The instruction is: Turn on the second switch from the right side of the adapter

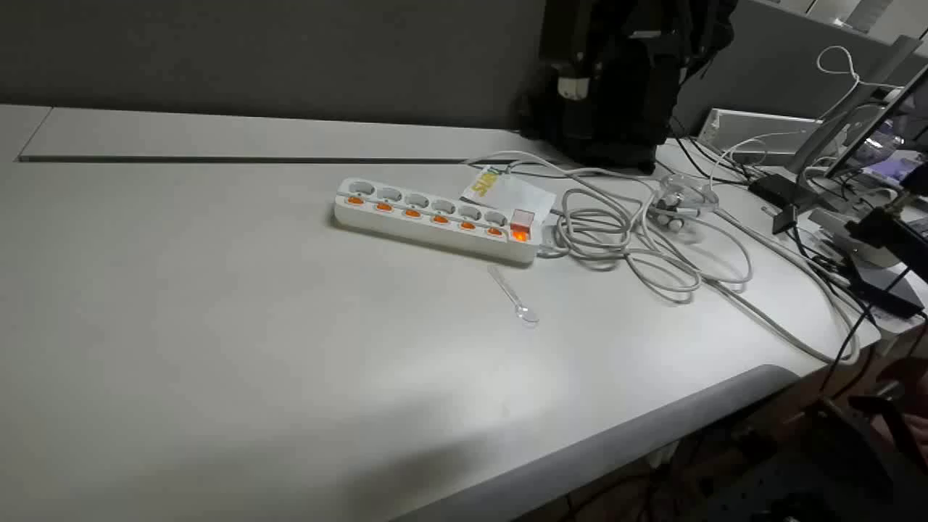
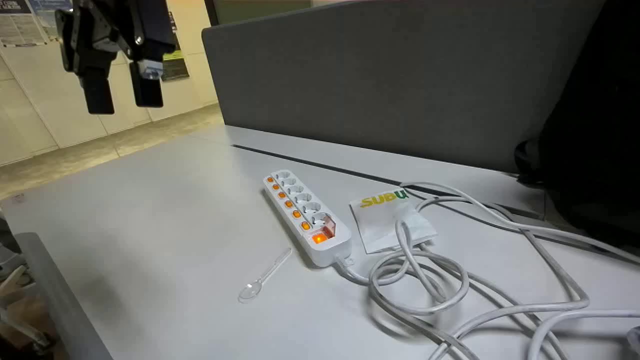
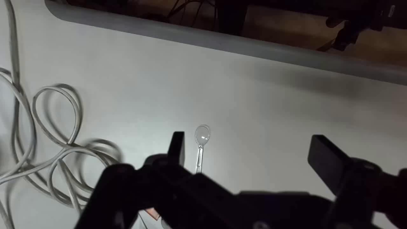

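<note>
The jaws stand wide apart and grasp nothing; the gripper (image 2: 123, 102) hangs well above the tabletop (image 1: 217, 312), apart from the white six-socket power strip (image 1: 435, 235). That spread seems poor for pressing; bringing the fingers (image 2: 148, 93) together would probably give a firmer tip. The transparent spoon (image 3: 202, 136) showing between them in the wrist view lies down on the tabletop.

The power strip, the task's adapter, sits near that spoon, flat, its orange rocker switches (image 1: 440, 219) upward, so the tabletop can back a downward push. At the cable end the main switch (image 2: 319, 238) glows, its tinted cover (image 2: 330, 226) standing up, presumably to give access. Whether it counts toward "second from the right" is uncertain.

The pale cable (image 2: 425, 310) lies in slack loops, so the strip might slide if pushed. In an exterior view one loop overlaps the printed napkin (image 2: 382, 220).

The tabletop is smooth and pale, glossy under the light; behind it rises a grey partition (image 2: 375, 85), with a black backpack (image 1: 616, 94) near it. Papers (image 2: 20, 25) hang on the far wall (image 2: 30, 85).
</note>
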Robot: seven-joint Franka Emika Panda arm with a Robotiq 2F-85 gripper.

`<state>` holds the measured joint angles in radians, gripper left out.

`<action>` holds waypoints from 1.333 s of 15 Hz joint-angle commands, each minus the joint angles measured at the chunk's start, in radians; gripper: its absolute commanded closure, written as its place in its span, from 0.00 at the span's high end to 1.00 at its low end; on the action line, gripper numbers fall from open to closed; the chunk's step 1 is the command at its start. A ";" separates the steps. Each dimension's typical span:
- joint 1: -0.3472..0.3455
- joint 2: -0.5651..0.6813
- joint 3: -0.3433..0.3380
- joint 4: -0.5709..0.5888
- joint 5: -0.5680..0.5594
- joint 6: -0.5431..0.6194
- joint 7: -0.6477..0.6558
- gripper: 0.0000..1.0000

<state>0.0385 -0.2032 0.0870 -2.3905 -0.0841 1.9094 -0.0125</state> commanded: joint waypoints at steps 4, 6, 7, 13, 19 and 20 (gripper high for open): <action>0.009 0.001 -0.008 0.001 -0.001 -0.001 0.002 1.00; 0.009 0.001 -0.008 0.001 -0.001 -0.001 0.002 1.00; 0.009 0.001 -0.008 0.001 -0.001 -0.001 0.002 1.00; -0.005 0.005 0.003 0.001 -0.062 0.044 0.103 1.00; -0.056 0.078 -0.003 0.037 -0.265 0.285 0.351 1.00; -0.063 0.101 -0.008 0.046 -0.279 0.345 0.383 1.00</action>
<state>-0.0038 -0.1667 0.0841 -2.3874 -0.3003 2.1532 0.2479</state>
